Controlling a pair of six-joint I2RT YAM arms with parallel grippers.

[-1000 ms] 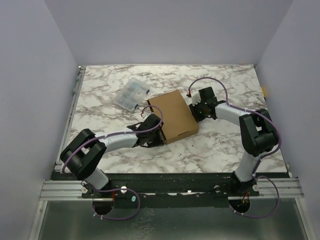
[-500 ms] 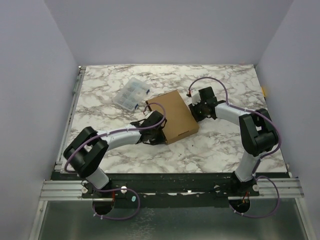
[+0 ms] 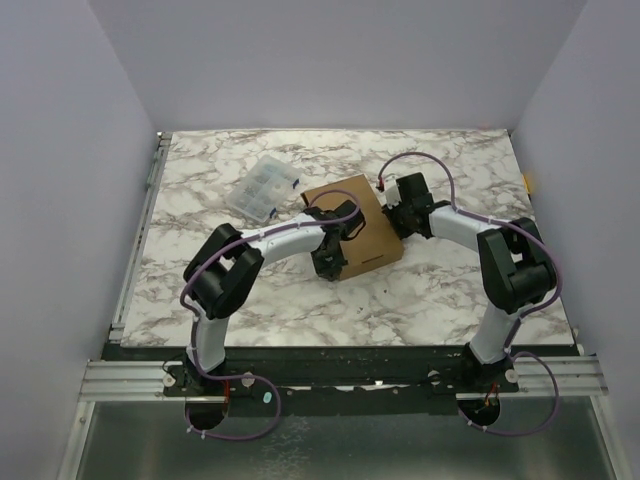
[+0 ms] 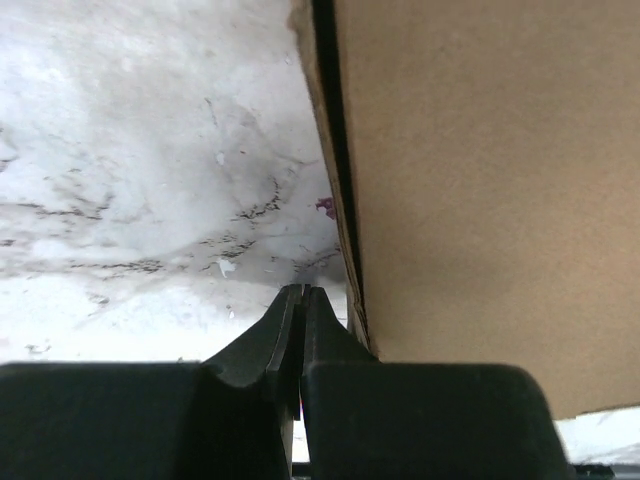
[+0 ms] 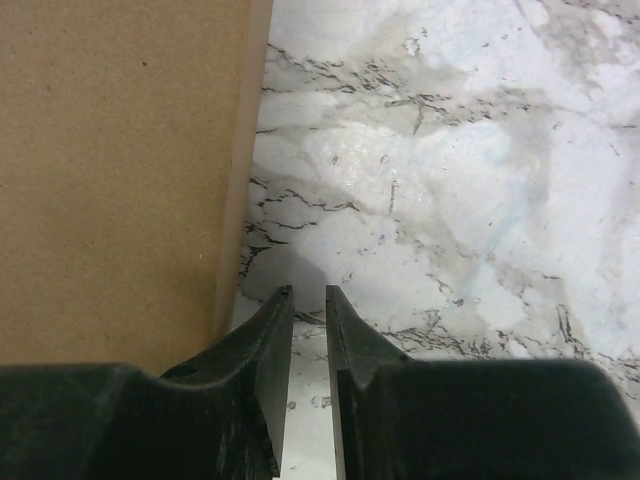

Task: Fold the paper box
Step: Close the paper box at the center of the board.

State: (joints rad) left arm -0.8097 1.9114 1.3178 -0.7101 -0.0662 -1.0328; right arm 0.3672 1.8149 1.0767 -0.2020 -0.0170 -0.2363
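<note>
1. The paper box (image 3: 372, 228) lies folded shut and flat on the marble table (image 3: 450, 290), its plain brown top panel facing up. It sits skewed, with one corner pointing toward the far edge of the table.
2. The clear plastic compartment case (image 3: 262, 187) lies to the far left of the paper box, near it but apart from it.
3. The left arm reaches over the left part of the paper box. Its wrist covers part of the top panel in the overhead view.
4. The left gripper (image 4: 302, 292) is clenched: the two fingers are pressed together with nothing between them. In the left wrist view the tips sit just beside the left edge of the paper box, low over the table. A dark seam runs along that edge. Whether the fingers touch the cardboard cannot be told.
5. The right gripper (image 5: 308, 290) is at the right edge of the paper box. Its fingers stand a narrow gap apart and grasp nothing; bare marble shows through the gap.
6. In the right wrist view the left finger lies just beside the box edge, and the right finger is over bare table.
</note>
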